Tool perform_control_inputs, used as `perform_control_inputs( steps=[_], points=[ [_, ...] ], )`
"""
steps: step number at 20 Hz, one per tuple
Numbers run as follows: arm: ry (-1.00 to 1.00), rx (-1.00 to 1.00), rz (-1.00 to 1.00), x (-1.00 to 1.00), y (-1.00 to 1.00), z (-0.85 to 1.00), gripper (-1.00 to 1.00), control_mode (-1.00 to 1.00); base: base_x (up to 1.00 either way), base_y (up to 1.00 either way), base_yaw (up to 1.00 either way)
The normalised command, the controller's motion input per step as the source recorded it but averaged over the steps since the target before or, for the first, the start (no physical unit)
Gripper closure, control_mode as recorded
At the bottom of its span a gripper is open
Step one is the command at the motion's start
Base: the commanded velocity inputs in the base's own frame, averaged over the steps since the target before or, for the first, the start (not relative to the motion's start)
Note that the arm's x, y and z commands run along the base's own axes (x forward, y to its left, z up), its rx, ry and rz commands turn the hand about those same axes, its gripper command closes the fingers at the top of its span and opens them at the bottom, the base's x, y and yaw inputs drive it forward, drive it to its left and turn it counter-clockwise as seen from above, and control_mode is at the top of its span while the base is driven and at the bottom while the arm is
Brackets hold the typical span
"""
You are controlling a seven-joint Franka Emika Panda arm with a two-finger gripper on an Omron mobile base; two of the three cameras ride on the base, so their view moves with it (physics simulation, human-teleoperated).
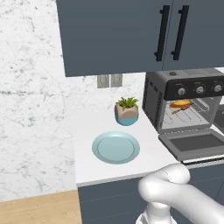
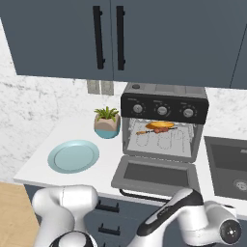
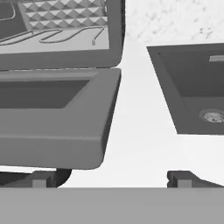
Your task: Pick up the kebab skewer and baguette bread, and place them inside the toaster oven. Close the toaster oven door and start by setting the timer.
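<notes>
On the wire rack inside the toaster oven point(image 2: 164, 120) I see the baguette bread point(image 2: 160, 125) with the kebab skewer point(image 2: 150, 131) just beside it. The toaster oven door point(image 2: 155, 174) lies dropped open over the table point(image 2: 103, 166). My fingers point(image 3: 183, 178) stand wide apart, holding nothing, low at the door's right corner, near the sink point(image 3: 194, 87).

White arm point(image 2: 183, 219) folded low — gripper point(image 3: 111, 179) with jaws spread wide.
</notes>
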Motion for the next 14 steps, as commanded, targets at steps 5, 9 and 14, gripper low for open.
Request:
perform_control_inputs(
  steps=[5,9,14],
  points=[
    [-0.16,0.02,0.0,0.09,0.0,0.0,-1.0,-1.0,0.0,0.0,0.0],
    [-0.16,0.0,0.01,0.0,0.0,-0.08,-1.0,-1.0,0.0,0.0,0.0],
    [-0.11,0.0,0.03,0.0,0.0,-0.08,-1.0,-1.0,0.0,0.0,0.0]
  ],
)
